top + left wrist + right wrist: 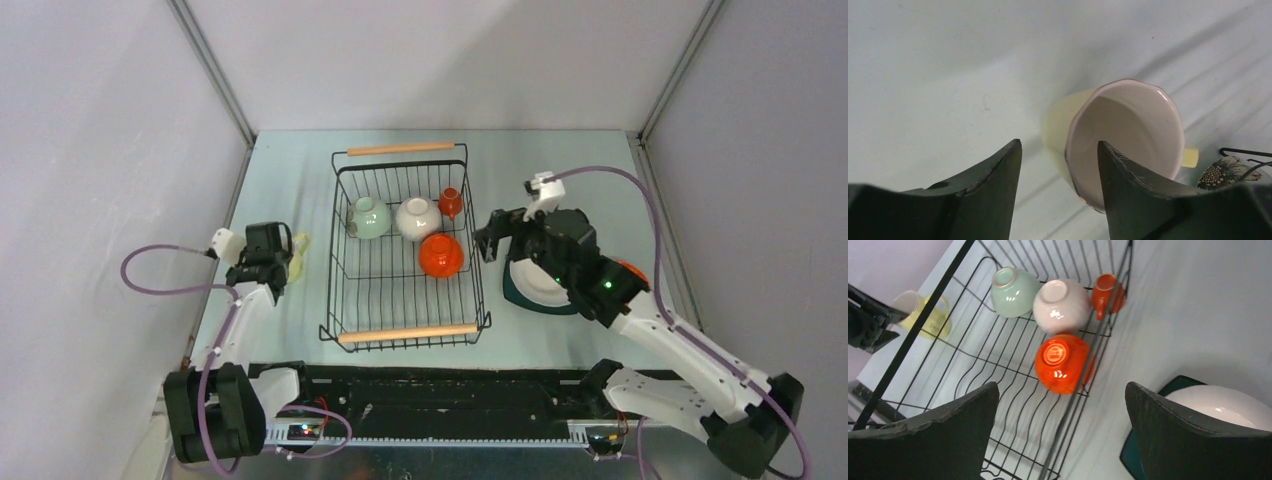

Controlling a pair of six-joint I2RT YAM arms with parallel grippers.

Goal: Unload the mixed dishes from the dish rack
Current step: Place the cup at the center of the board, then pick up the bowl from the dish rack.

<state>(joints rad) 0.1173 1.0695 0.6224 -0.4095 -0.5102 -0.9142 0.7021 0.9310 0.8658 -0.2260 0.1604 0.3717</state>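
The left claw [1059, 144] hung parted at the pale yellow mug [1128, 130] on the table [923, 75] (apparently unloaded). The right claw [1062, 387] gaped wide beside the dish rack [923, 320], probably readying for its orange bowl [1063, 362].

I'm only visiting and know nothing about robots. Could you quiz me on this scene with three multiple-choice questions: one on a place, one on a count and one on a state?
1. Where is the pale yellow mug relative to the dish rack?
A. inside it
B. outside it, on its left
C. balanced on its far handle

2. How many dishes are in the rack?
A. two
B. four
C. six

3. The right gripper is:
A. open and empty
B. shut on a bowl
C. shut on a plate

Answers:
1 B: the mug is beyond the rack's left wall, at the left gripper.
2 B: pale green bowl, white bowl, orange bowl, small orange cup.
3 A: its fingers are wide apart, with nothing between them.
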